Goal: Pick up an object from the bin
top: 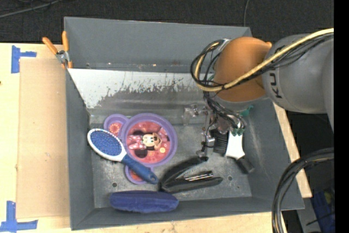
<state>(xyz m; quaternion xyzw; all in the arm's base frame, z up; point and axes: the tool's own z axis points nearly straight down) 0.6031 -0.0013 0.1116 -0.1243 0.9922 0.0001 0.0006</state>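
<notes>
One bin (136,46) holds plate (148,139), brush (107,144), stapler (191,176), cloth (144,202).

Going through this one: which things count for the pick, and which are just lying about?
Job in hand: claw; grey bin; black stapler, nearest the claw.
Lying about: purple cartoon plate; blue hairbrush; dark blue pouch.
</notes>
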